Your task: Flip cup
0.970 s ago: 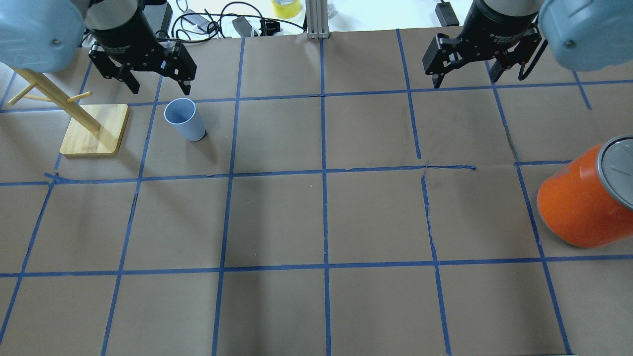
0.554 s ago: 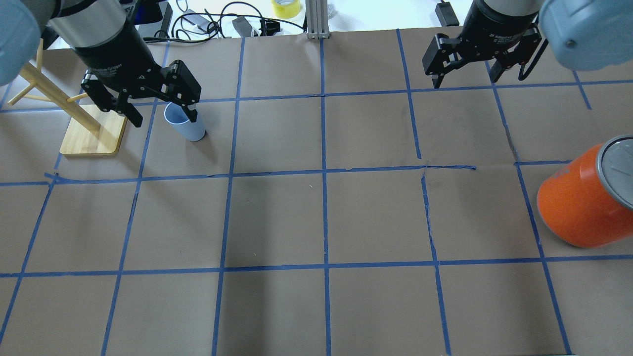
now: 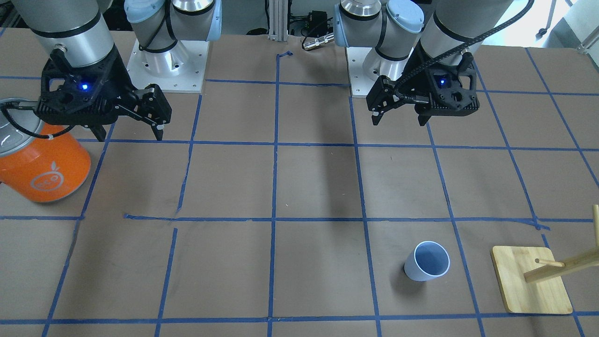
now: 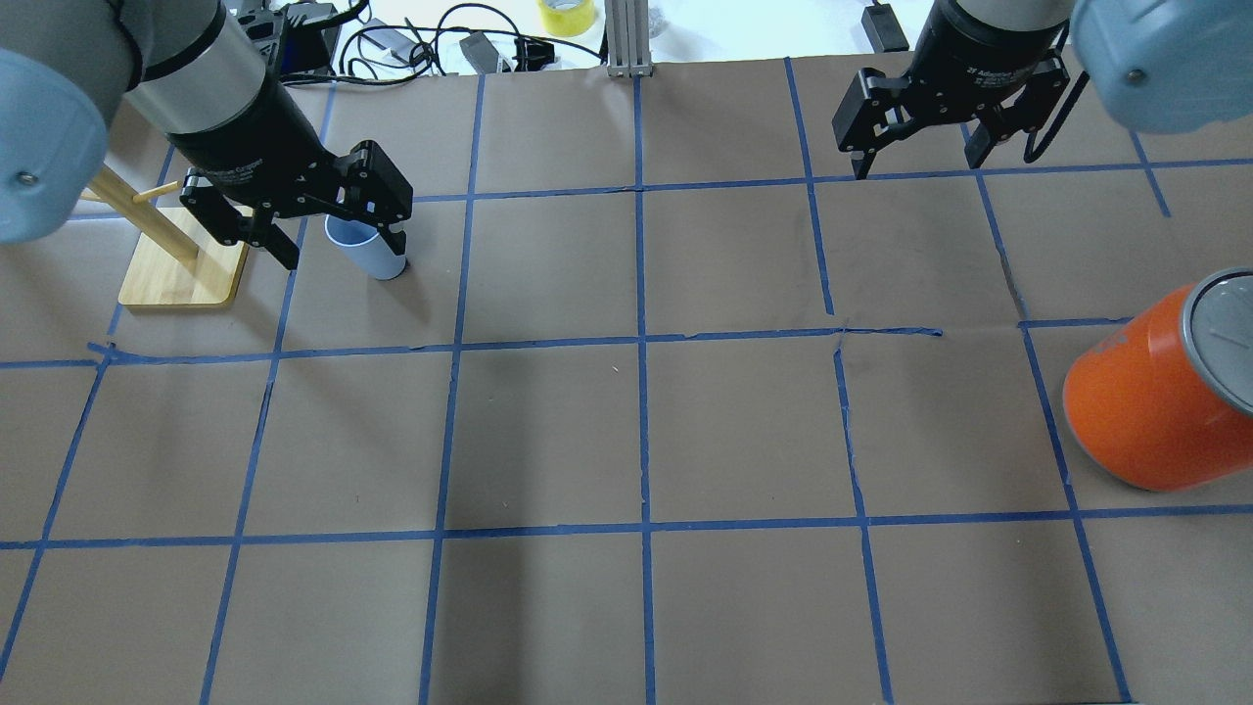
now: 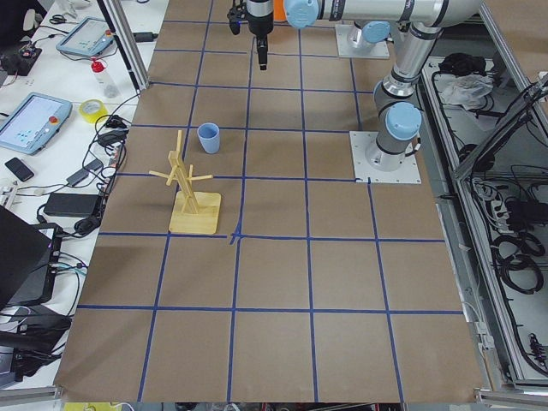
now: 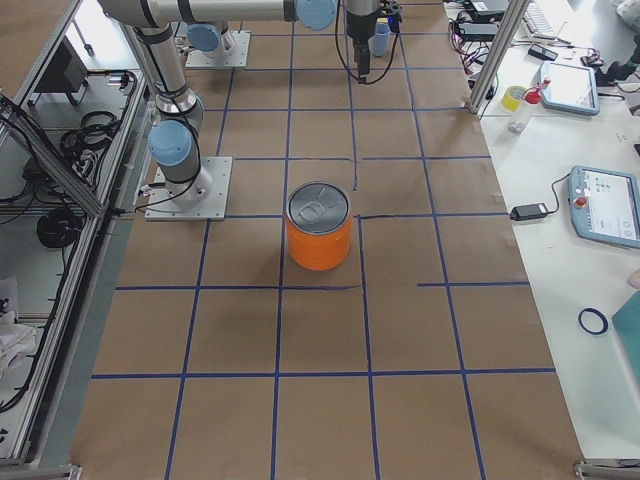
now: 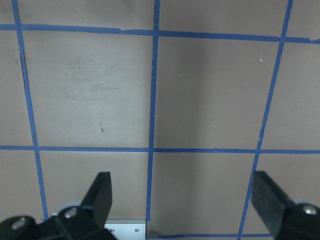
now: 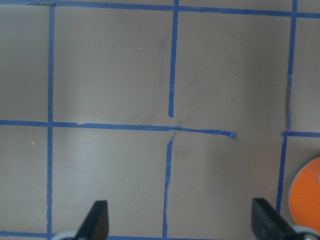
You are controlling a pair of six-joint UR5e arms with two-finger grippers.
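The pale blue cup (image 4: 378,258) stands upright, mouth up, at the far left of the table, and also shows in the front view as cup (image 3: 427,261). My left gripper (image 4: 343,253) is open and overlaps the cup's rim in the overhead view. In the front view the left gripper (image 3: 398,122) hangs high, well apart from the cup and nearer my base. The left wrist view shows only taped paper between the open fingers (image 7: 100,192). My right gripper (image 4: 917,166) is open and empty, high over the far right.
A wooden peg rack (image 4: 181,269) stands just left of the cup. A big orange can (image 4: 1145,411) with a silver top sits at the right edge, close under the right gripper in the front view. Cables and a tape roll (image 4: 566,15) lie beyond the table's far edge.
In the overhead view my left gripper has moved from beyond the cup to over its rim, staying open. The cup and the right gripper have not moved.
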